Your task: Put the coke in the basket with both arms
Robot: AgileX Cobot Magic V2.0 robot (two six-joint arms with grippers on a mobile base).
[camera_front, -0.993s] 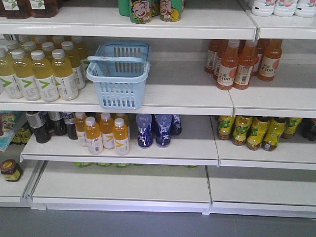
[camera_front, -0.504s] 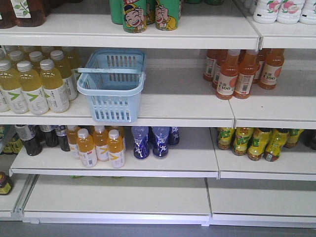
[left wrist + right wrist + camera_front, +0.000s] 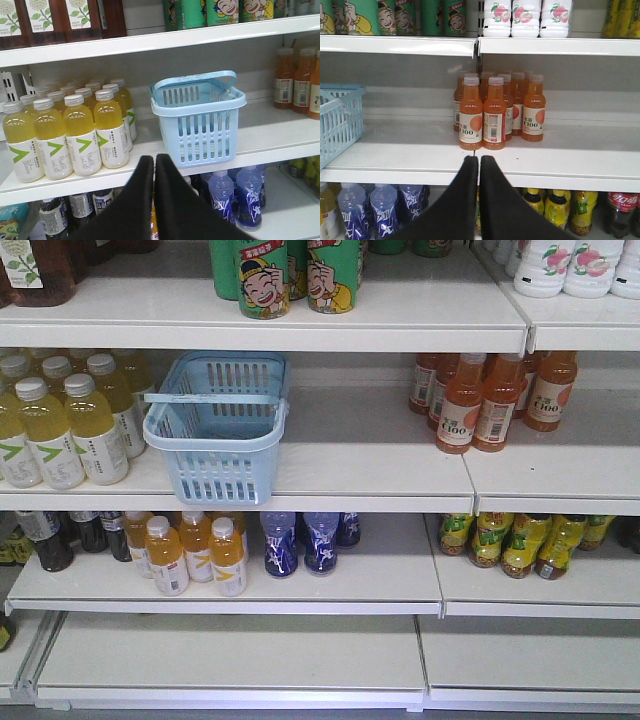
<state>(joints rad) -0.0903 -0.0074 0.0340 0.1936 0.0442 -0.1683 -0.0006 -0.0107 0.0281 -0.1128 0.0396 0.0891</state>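
The pale blue basket [image 3: 215,475] stands empty on the middle shelf, its handle lying across the rim. It also shows in the left wrist view [image 3: 202,135] and at the left edge of the right wrist view [image 3: 337,122]. My left gripper [image 3: 154,159] is shut and empty, in front of the shelf edge, just left of and below the basket. My right gripper [image 3: 479,159] is shut and empty, in front of the orange bottles. A dark cola bottle with a red label [image 3: 620,212] stands on the lower shelf at the far right. Neither arm shows in the front view.
Yellow drink bottles [image 3: 60,425] stand left of the basket, orange bottles [image 3: 485,400] to its right. Green cans [image 3: 290,275] are on the top shelf. Blue bottles [image 3: 300,540] and small orange bottles [image 3: 190,550] stand below the basket, yellow-green bottles [image 3: 520,540] at lower right.
The front view has shifted: the shelves and basket now sit lower in the frame and a little further left. Nothing on the shelves has moved.
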